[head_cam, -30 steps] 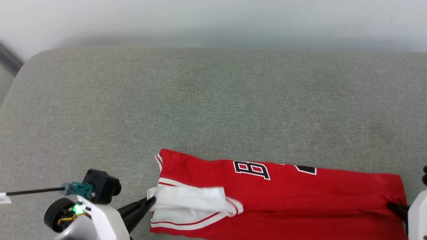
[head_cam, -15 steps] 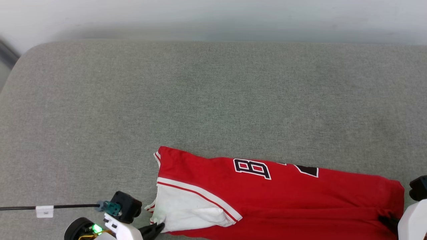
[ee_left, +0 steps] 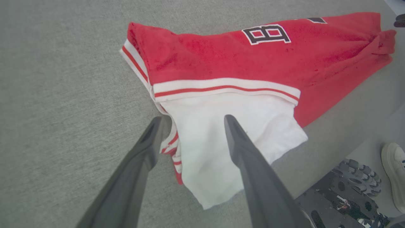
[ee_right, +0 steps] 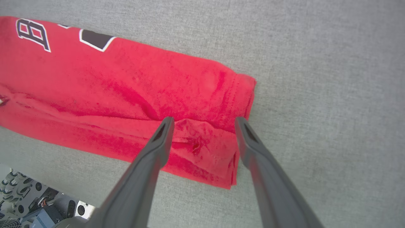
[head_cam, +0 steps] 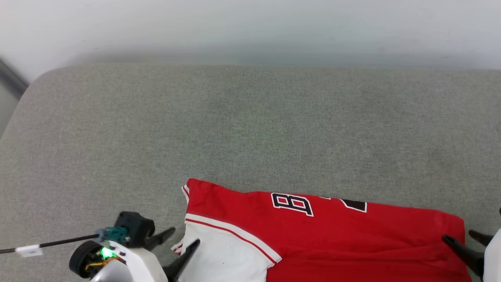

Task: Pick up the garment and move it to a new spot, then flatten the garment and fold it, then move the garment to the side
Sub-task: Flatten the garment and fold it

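Garment let go: left pincer at its white sleeve and right pincer at its hem, both clamped a second ago, now gape wide, empty. It lies as a long band along the worktop's near edge; this fold looks laid.

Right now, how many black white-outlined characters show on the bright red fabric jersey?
2: a whole B near the jersey's far edge, and a cut-off black character to its right. More may be hidden in the fold.
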`<state>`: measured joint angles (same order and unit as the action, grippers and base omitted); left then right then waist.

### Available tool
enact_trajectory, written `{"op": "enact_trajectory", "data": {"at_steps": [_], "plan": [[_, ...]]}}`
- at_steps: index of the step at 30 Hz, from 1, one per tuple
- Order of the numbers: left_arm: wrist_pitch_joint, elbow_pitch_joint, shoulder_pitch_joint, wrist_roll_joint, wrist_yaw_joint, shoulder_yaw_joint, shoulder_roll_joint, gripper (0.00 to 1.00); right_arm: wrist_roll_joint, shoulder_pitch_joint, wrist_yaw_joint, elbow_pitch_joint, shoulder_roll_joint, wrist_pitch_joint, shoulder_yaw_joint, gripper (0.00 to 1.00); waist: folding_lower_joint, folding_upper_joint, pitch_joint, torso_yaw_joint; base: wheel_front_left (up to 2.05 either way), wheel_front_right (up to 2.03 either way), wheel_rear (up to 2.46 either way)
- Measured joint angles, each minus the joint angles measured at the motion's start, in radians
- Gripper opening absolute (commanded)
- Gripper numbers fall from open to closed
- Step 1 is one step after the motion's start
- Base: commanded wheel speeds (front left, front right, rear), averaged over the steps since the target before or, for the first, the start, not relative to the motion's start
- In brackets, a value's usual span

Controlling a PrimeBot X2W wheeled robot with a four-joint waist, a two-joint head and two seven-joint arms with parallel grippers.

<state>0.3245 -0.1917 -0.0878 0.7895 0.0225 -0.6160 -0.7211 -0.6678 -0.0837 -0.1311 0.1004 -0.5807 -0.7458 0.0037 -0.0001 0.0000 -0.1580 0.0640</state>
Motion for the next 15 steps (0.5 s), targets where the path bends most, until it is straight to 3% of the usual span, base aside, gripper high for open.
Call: {"op": "enact_trajectory", "data": {"at_steps": [5, 8, 15], "plan": [[-0.116, -0.037, 0.000, -0.009, 0.050, 0.074, 0.015, 1.00, -0.019, -0.004, 0.000, 0.097, 0.047, -0.060, -0.090, 1.00, 0.0000, 0.0000, 0.024, -0.002, 0.00, 0.00, 0.00], [-0.241, -0.043, -0.019, -0.120, 0.056, 0.089, 0.013, 1.00, 0.009, -0.005, 0.000, 0.140, 0.093, -0.089, -0.142, 1.00, 0.0000, 0.0000, 0.027, -0.003, 0.00, 0.00, 0.00], [-0.518, 0.022, -0.013, -0.191, 0.130, 0.149, 0.119, 1.00, 0.125, -0.024, 0.000, 0.106, 0.233, -0.091, -0.234, 1.00, 0.0000, 0.0000, 0.020, 0.001, 0.00, 0.00, 0.00]]}}
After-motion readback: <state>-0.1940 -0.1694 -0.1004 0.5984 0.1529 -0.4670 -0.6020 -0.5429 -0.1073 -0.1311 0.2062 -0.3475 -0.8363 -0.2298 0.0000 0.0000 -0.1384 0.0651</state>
